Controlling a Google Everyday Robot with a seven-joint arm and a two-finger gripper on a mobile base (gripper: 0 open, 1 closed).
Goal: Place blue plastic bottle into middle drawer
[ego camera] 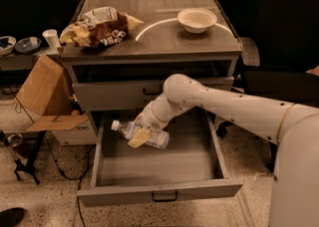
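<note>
Lighting: warm, yellowish indoor light from overhead, moderate in level. The cabinet top (pixel 164 42) at upper centre is a mid-toned field and carries a curved pale glare streak beside the bowl (pixel 197 19). The white arm (pixel 229 106) at centre right is evenly lit. Shadows: heavy darkness under the desks at upper left and across the upper right. A dim band lies below the cabinet top, and the floor of the middle drawer (pixel 164 171) is muted grey. At centre left the gripper (pixel 141 134), clasping the blue plastic bottle (pixel 155 140), throws soft shade.
</note>
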